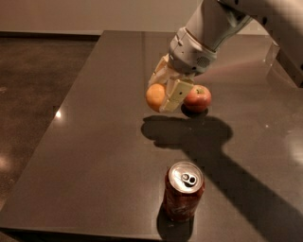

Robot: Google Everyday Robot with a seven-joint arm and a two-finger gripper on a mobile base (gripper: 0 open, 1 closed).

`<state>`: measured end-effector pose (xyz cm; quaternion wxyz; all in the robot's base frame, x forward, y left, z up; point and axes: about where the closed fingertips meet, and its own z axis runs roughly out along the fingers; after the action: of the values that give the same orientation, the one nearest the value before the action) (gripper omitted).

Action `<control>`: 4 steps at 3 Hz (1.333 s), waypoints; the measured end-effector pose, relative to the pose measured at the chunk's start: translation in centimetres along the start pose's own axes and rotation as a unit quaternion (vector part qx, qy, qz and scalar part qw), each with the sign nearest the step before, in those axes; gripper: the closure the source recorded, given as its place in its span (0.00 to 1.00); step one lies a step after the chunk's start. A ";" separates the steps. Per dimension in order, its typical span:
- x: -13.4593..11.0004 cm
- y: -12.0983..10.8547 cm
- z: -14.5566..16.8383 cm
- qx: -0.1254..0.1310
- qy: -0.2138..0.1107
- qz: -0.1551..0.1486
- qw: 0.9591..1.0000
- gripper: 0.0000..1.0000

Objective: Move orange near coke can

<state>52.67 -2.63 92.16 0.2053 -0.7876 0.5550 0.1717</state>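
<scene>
**Dark tabletop [94,142], one orange [154,97] held up in the gripper [164,100]**

Glossy and dark brown, the table fills most of the camera view, with a polished brown floor [33,85] at its 9 o'clock side and a pale wall [94,14] along the far edge at 12 o'clock. By count there is one orange, one red apple [199,98], one coke can [183,191] and one gripper on a single light grey arm [213,23] that comes in from the 1 o'clock corner.

The orange is small and round, with an even orange-yellow matte skin; no mark on it can be made out from this side. It sits between the gripper's cream-coloured fingers [176,93], which are closed against it: one finger lies across its 3 o'clock side, the other is partly hidden behind its 12 o'clock side. The fruit is clear of the surface, and the shadow [189,134] of fruit and arm falls on the table at its 5 o'clock.

The apple rests on the table just beside the gripper, at 3 o'clock from the orange, partly hidden by the near finger. The coke can stands upright close to the near table edge, silver top and pull tab facing up. It is well apart from the orange, which hangs at about 11 o'clock from it.
</scene>
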 end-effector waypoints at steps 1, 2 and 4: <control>0.4 2.7 -0.5 -0.011 -0.001 -0.056 0.998 1.00; 0.7 5.4 -0.2 -0.025 0.007 -0.108 0.994 1.00; 1.3 9.8 0.6 -0.064 0.020 -0.190 0.979 1.00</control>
<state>43.79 -6.28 89.71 0.1723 -0.8935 0.3867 0.1493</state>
